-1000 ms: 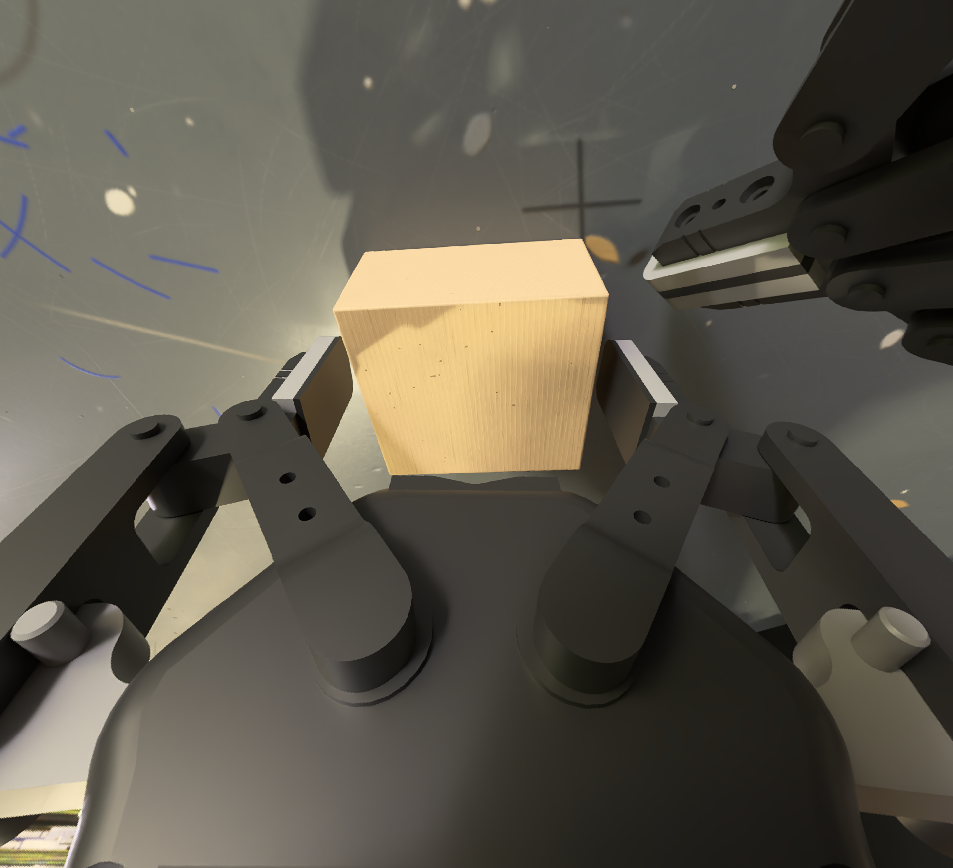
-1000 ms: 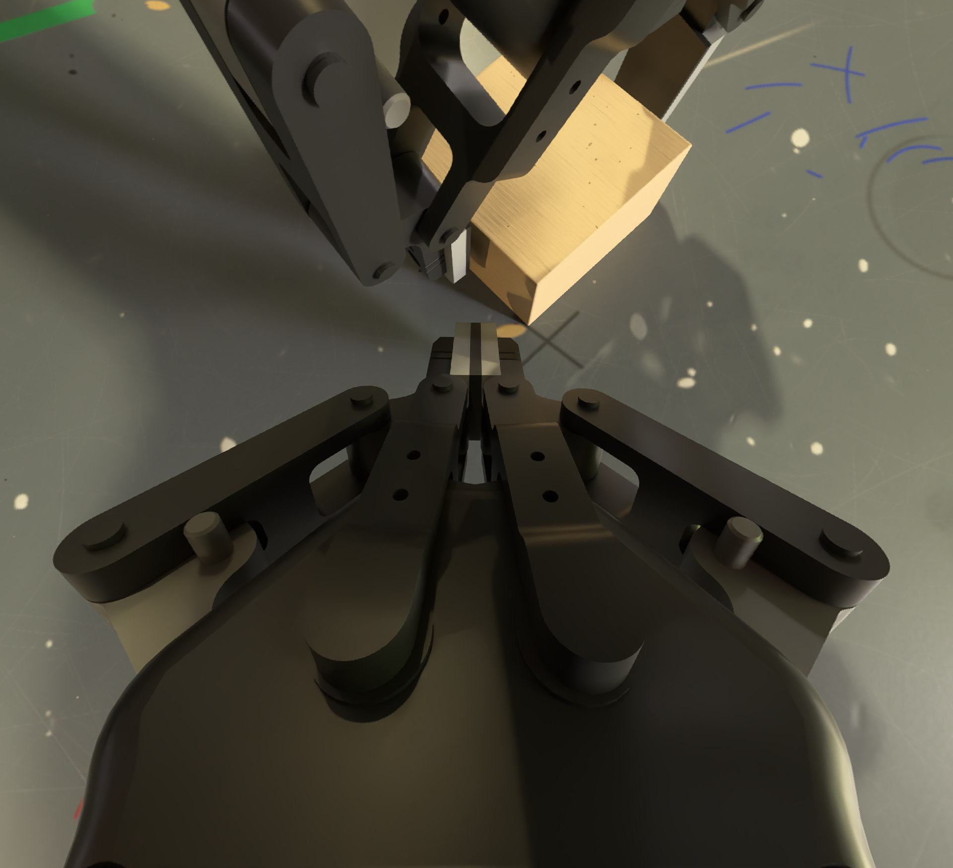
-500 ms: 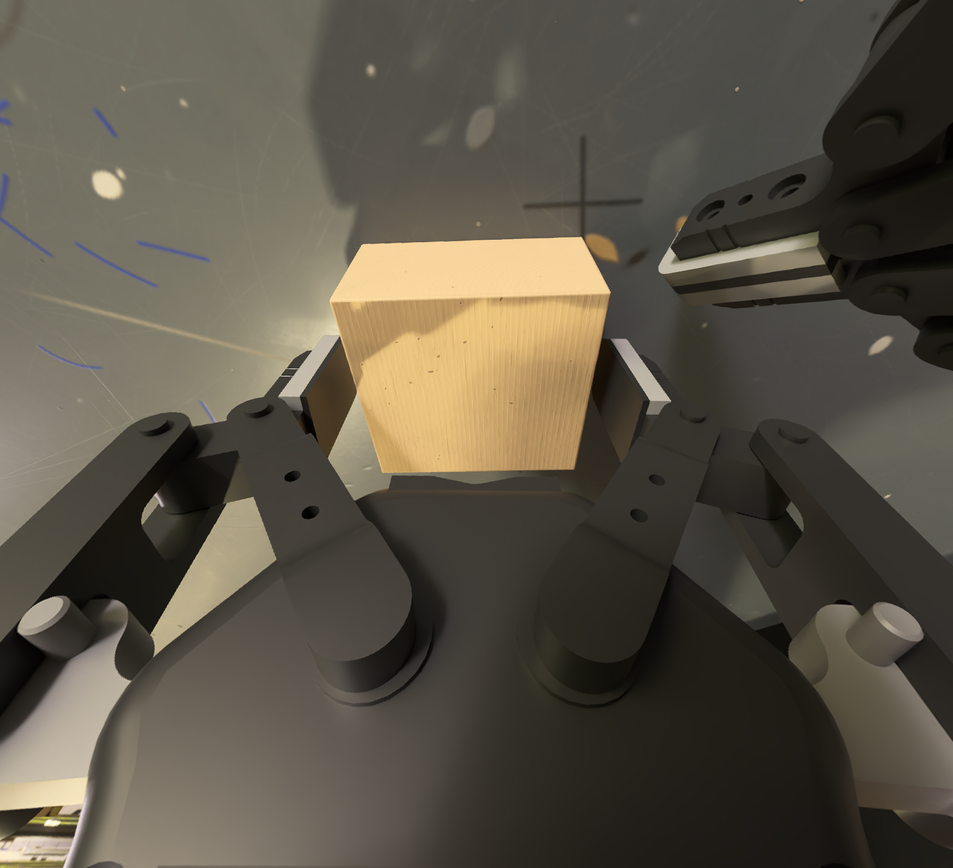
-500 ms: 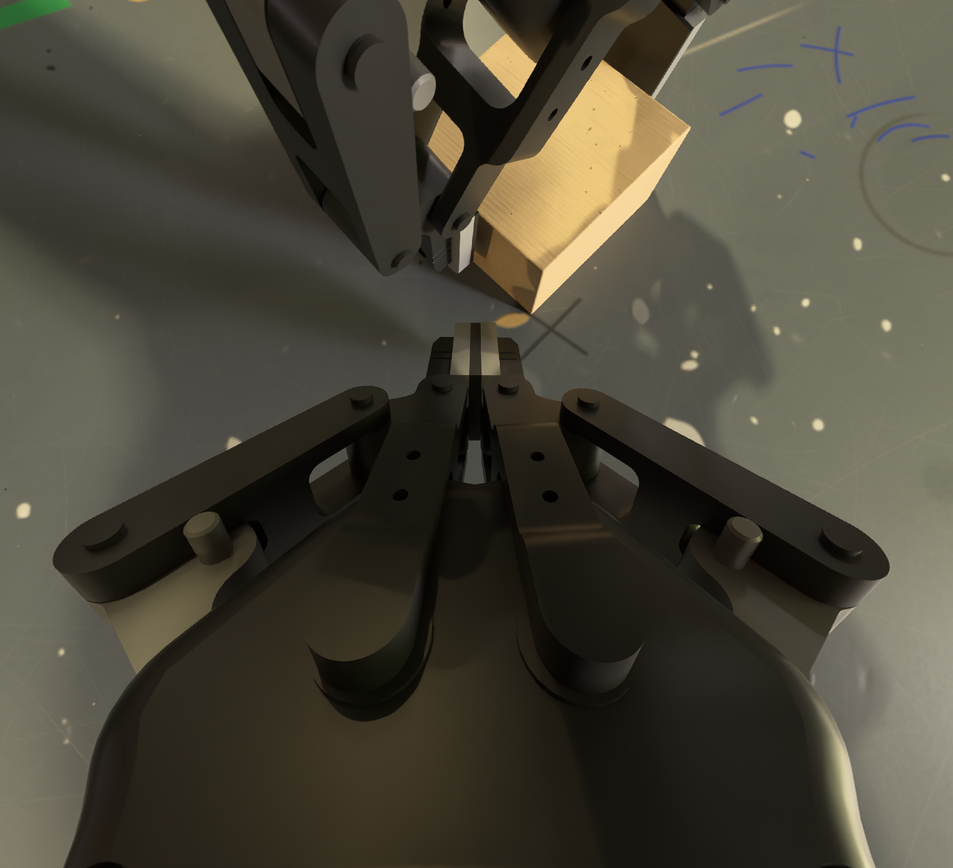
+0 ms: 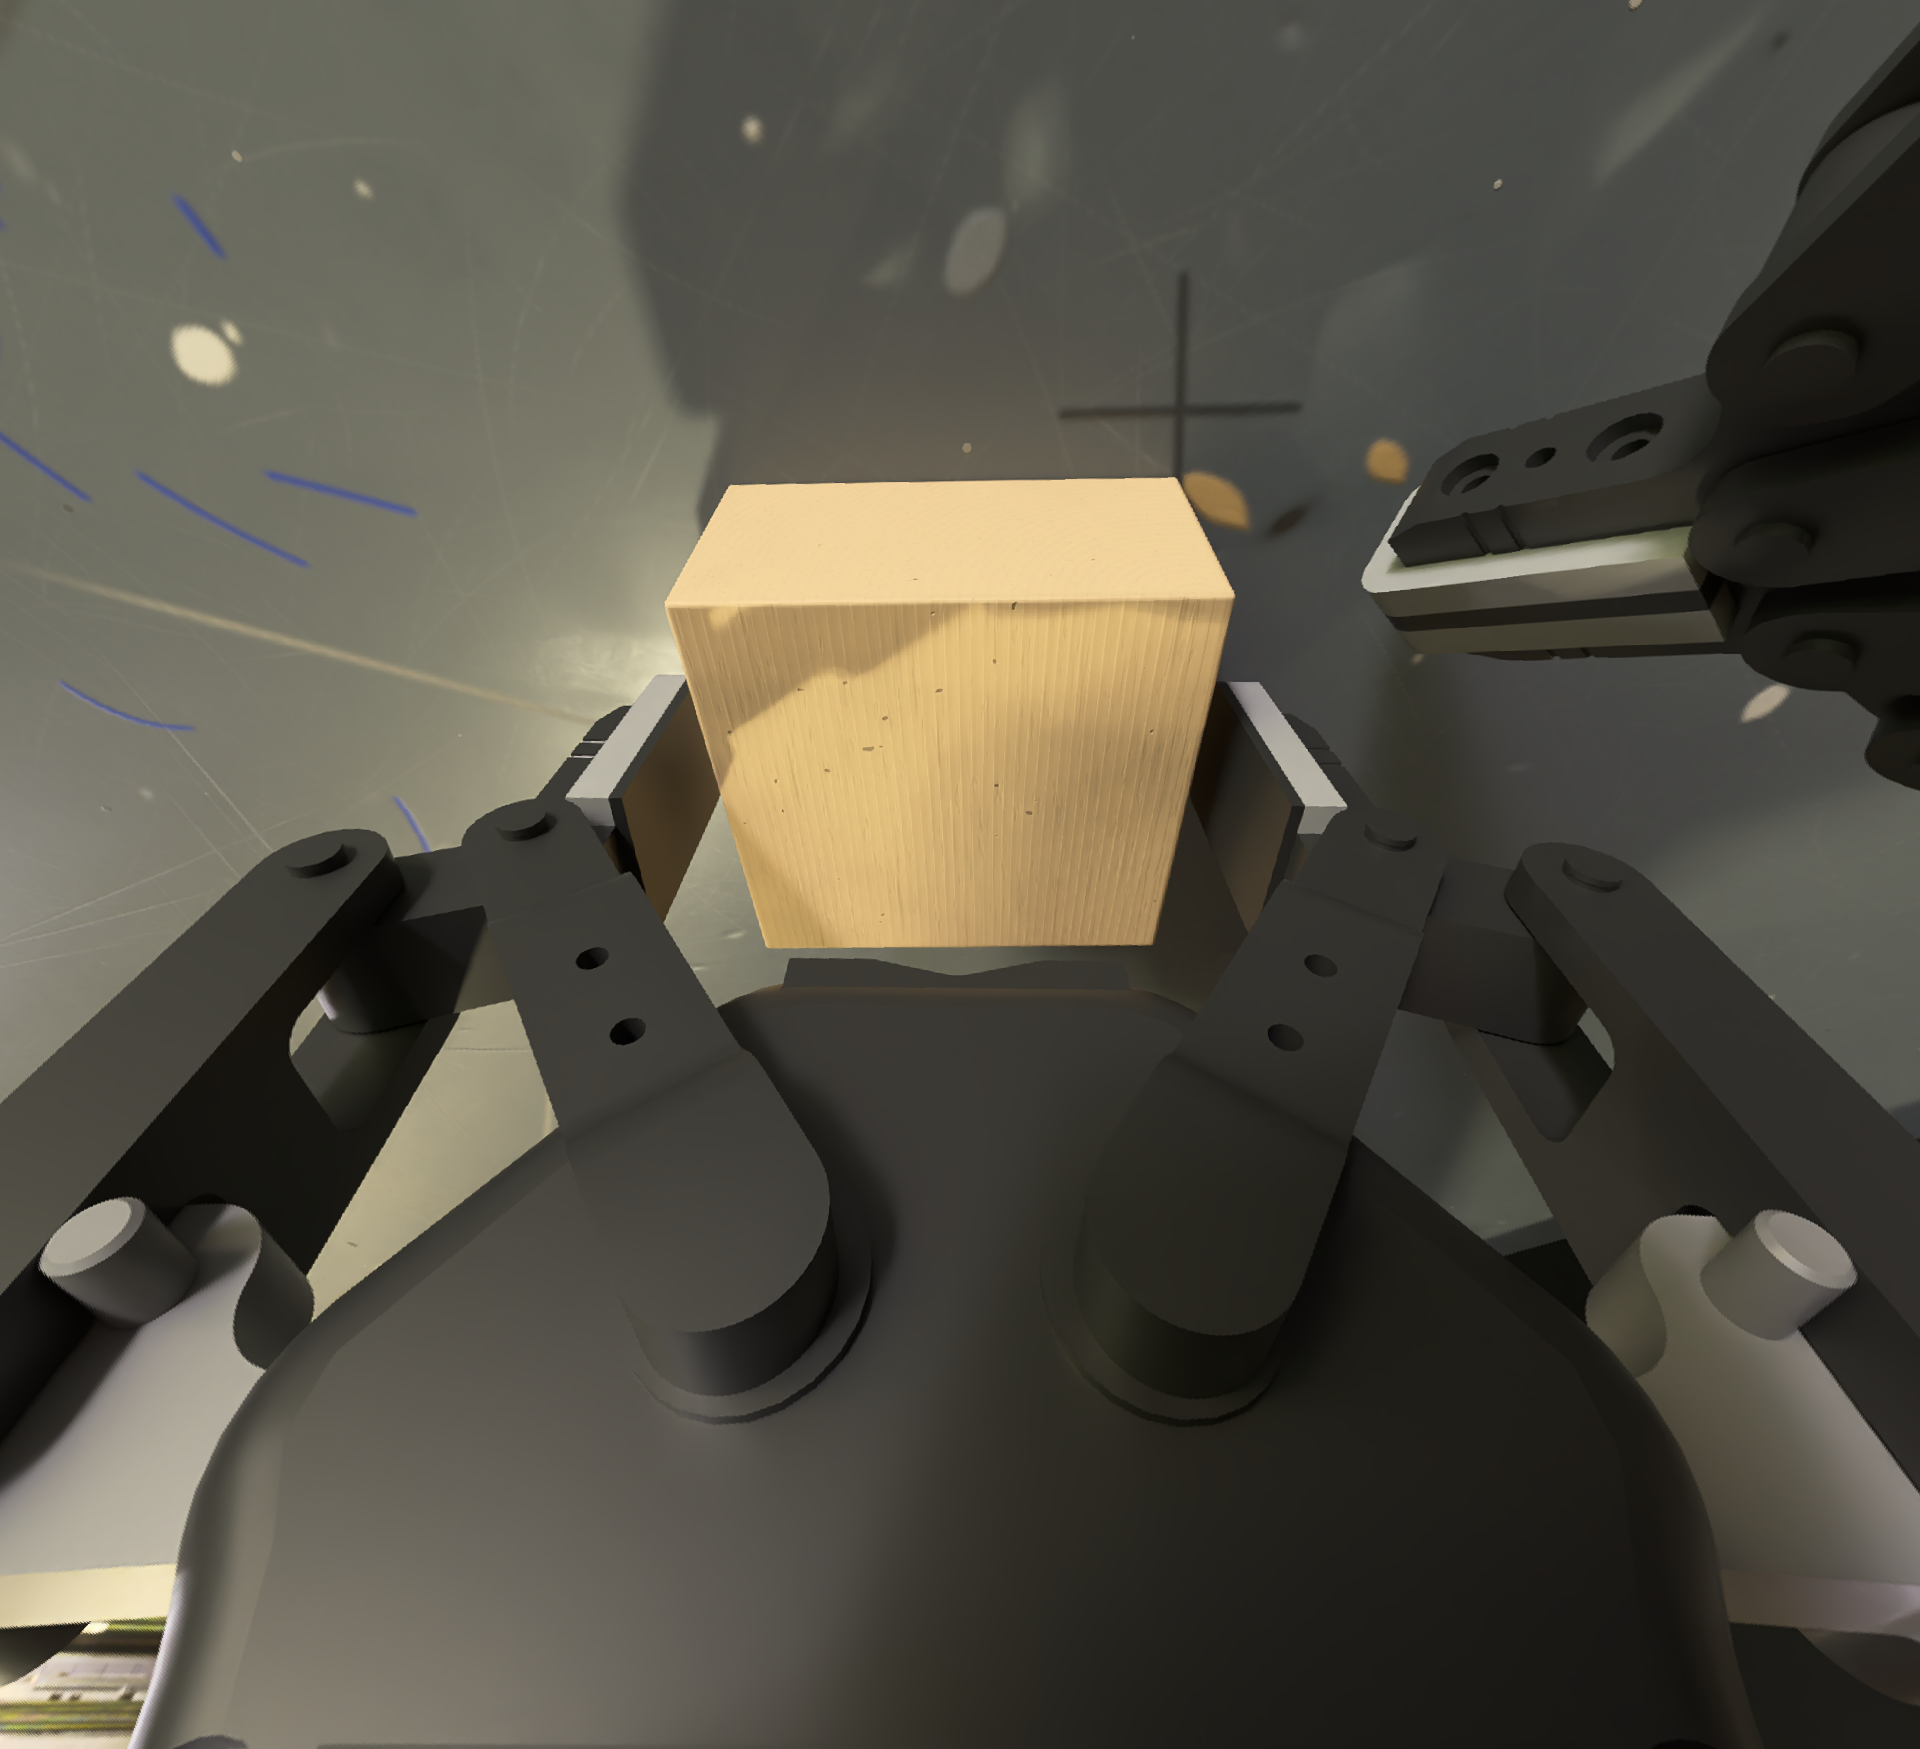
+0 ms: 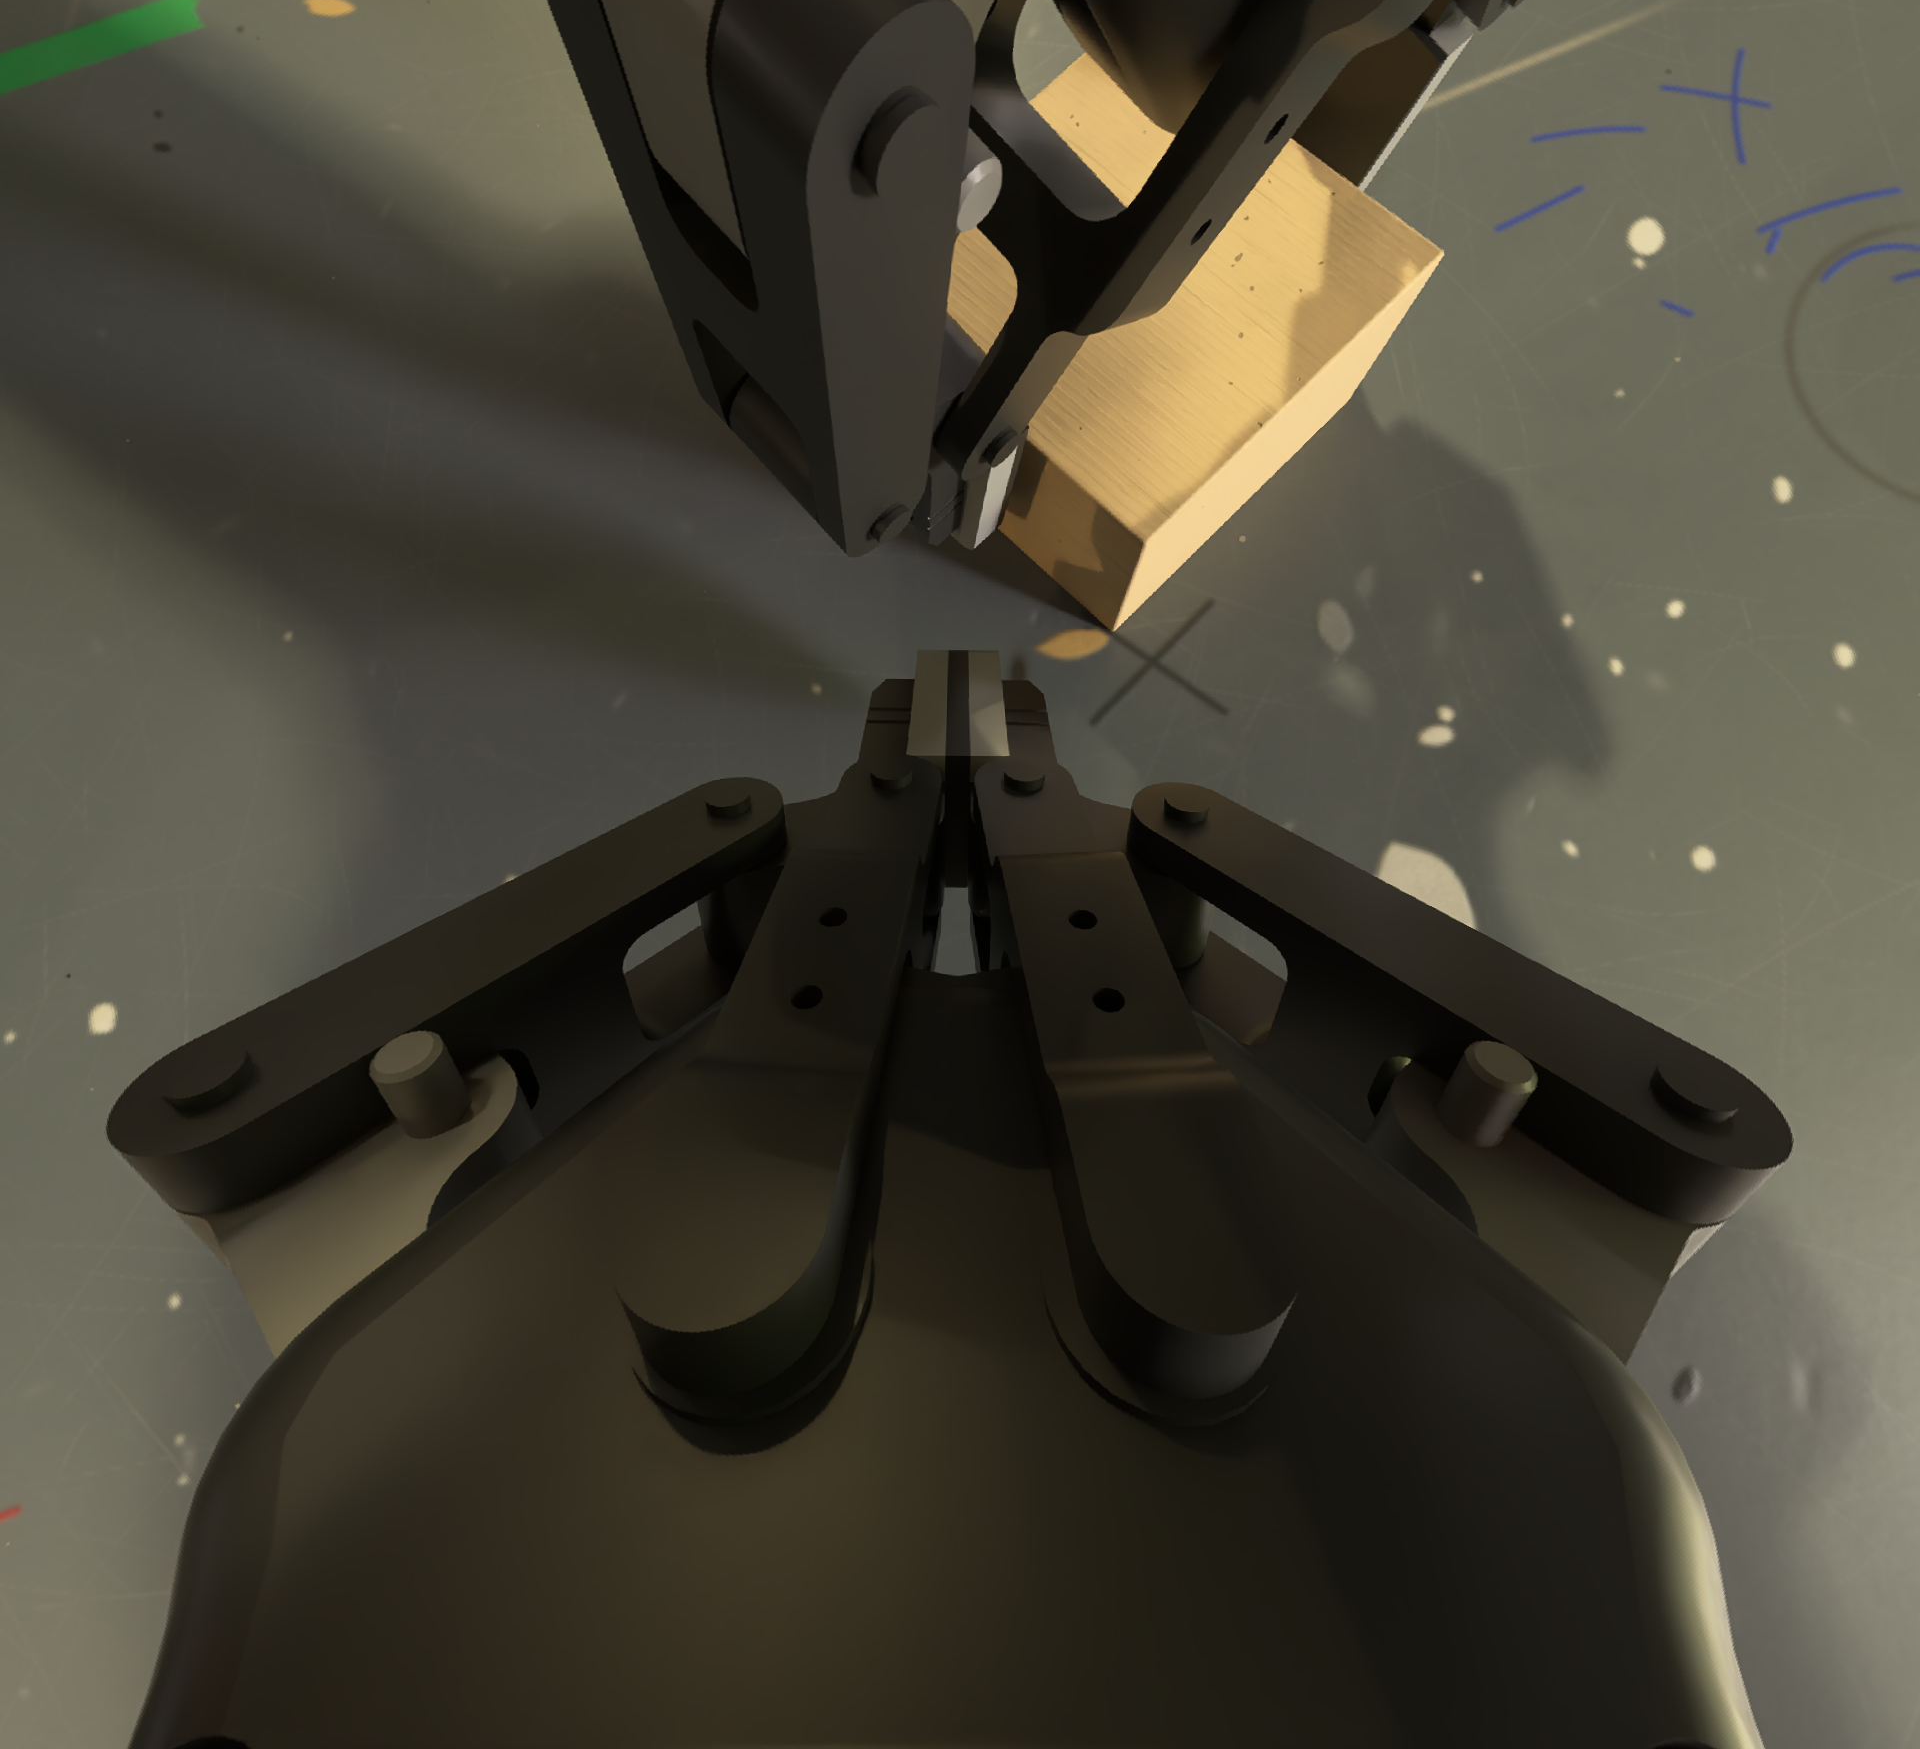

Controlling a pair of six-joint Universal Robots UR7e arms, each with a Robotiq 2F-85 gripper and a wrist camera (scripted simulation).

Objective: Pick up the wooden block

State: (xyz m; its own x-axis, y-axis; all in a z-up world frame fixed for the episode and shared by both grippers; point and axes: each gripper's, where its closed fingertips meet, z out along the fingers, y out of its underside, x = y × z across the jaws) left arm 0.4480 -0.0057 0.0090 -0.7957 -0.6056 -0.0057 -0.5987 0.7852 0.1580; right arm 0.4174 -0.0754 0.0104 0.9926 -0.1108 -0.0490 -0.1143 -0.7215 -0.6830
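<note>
The wooden block (image 5: 951,743) is a pale tan cube held between the pads of my left gripper (image 5: 956,749), which is shut on its two sides. In the right wrist view the block (image 6: 1226,369) rests flat on the grey table (image 6: 312,764). My right gripper (image 6: 956,691) is shut and empty, with its tips just short of the block. It also shows at the right edge of the left wrist view (image 5: 1538,598).
The grey table top (image 5: 312,89) is scratched and speckled with pale spots. A dark cross mark (image 5: 1179,411) lies just beyond the block, blue pen strokes (image 5: 229,525) lie to the left, and a green strip (image 6: 99,42) lies far left in the right wrist view.
My left gripper has just closed on the block and has drifted slightly. In the left wrist view the right gripper has edged a little to the right, away from the block.
</note>
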